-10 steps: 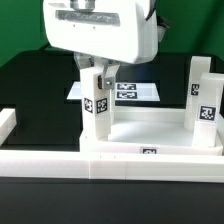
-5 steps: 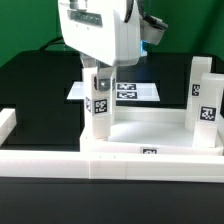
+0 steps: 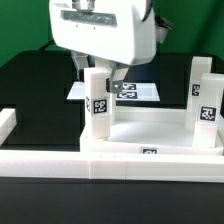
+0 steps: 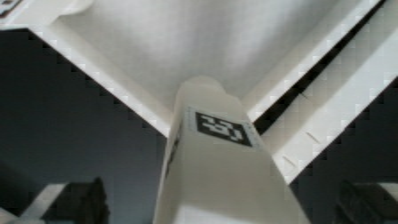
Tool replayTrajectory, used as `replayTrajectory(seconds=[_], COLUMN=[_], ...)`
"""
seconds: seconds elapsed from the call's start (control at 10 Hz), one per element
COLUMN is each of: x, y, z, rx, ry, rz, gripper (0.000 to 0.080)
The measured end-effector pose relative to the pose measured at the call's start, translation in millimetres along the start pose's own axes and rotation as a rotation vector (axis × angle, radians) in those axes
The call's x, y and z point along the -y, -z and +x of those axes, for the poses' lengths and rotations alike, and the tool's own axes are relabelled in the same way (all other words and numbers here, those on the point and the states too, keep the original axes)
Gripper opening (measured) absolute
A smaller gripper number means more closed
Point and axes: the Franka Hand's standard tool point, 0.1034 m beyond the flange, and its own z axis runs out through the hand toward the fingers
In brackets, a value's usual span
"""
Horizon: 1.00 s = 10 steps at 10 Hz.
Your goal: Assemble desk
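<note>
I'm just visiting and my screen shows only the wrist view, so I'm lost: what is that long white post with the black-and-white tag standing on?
Observer: In the exterior view, that leg stands upright on the desk top, at its end on the exterior view's left.
Operator: Is it the only one?
Observer: No, a second leg stands upright at the end of the top on the exterior view's right.
Operator: Anything behind them?
Observer: The marker board lies flat on the dark table behind the desk.
</note>
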Motion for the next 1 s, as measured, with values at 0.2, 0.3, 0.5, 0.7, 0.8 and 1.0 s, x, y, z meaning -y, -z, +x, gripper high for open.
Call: replayTrajectory(seconds=[0.2, 0.3, 0.5, 0.7, 0.8, 1.0], x=[1.6, 2.2, 1.2, 0.9, 1.0, 0.4], y=[-0.1, -0.2, -0.2, -0.2, -0.2, -0.1], z=[-1.7, -2.3, -1.4, -1.2, -1.3, -0.9], rx=[-0.003, -0.003, -0.002, -0.002, -0.002, -0.002], ry=[0.170, 0.235, 0.374, 0.504, 0.544, 0.696], rz=[-0.009, -0.010, -0.010, -0.011, -0.011, -0.020], gripper=[0.0649, 0.0649, 0.0649, 0.0649, 0.0649, 0.0649])
